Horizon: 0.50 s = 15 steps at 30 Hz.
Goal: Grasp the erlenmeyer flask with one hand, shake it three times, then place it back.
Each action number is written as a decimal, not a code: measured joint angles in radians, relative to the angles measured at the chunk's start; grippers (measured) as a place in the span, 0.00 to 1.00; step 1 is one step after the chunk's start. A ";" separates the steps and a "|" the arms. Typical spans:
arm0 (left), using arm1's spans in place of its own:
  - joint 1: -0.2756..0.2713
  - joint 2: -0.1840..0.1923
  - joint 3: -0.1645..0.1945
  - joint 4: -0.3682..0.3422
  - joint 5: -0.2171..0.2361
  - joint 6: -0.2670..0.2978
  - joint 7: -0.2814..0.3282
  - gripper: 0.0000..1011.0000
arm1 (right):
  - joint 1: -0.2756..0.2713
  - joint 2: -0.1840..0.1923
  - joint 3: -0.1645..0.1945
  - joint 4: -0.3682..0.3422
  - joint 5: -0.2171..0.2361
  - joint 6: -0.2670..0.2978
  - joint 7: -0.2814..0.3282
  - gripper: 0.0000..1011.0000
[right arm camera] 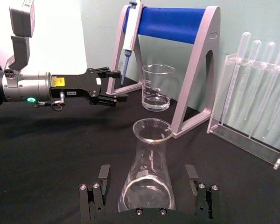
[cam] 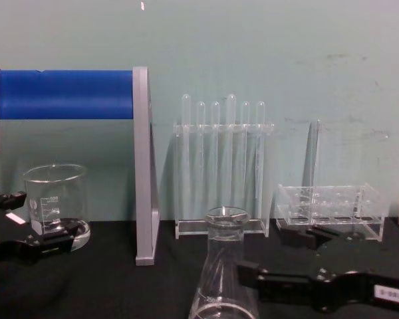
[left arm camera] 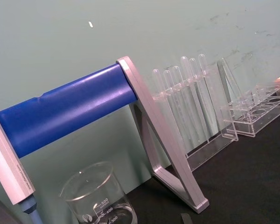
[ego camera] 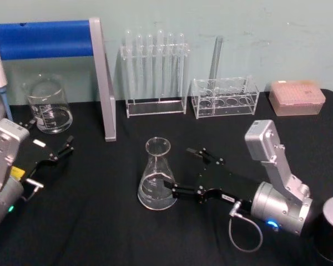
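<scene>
Right gripper [ego camera: 183, 169] spread open beside erlenmeyer flask [ego camera: 156, 176] | flask upright on table [ego camera: 100, 221]

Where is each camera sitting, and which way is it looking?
Head view: high up, looking down at the erlenmeyer flask just left of the right gripper fingers; left gripper at the left edge.
Chest view: low, looking across the table at the flask, both grippers at the sides.
Left wrist view: faces the wall, blue stand and beaker.
Right wrist view: behind its open fingers, facing the flask.
Both wrist views share the beaker.
</scene>
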 joint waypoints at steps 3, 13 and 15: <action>0.000 0.000 0.000 0.000 0.000 0.000 0.000 0.99 | -0.007 0.015 0.007 -0.010 0.008 0.000 0.001 0.99; 0.000 0.000 0.000 0.000 0.000 0.000 0.000 0.99 | -0.012 0.046 0.034 -0.019 0.022 -0.004 -0.008 0.99; 0.000 0.000 0.000 0.000 0.000 0.000 0.000 0.99 | -0.009 0.044 0.041 -0.015 0.022 -0.007 -0.018 0.99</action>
